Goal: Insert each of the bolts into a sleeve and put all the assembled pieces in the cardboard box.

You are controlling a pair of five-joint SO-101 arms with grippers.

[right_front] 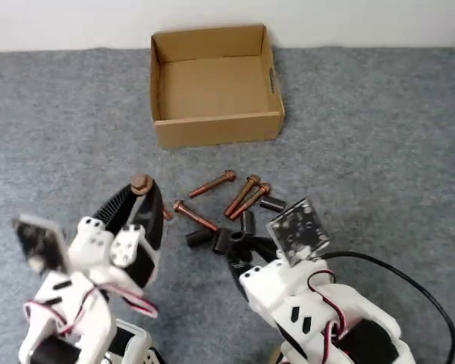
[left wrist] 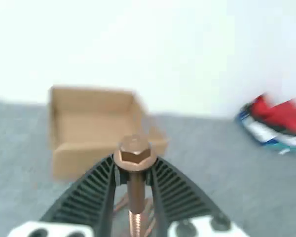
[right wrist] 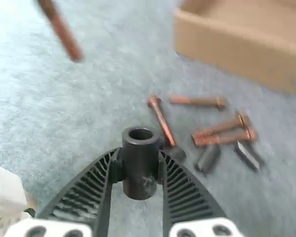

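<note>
Bolt, copper-coloured: clamped head-up in the clenched left gripper, held off the carpet at near left.
Sleeve, black: grasped upright, bore facing up, by the right gripper, near centre.
Loose bolts, four: lying on the grey carpet between the arms and the box.
Loose sleeves, several: lying among and just beside those bolts.
Cardboard box: far centre, open-topped, well apart from both grippers.
</note>
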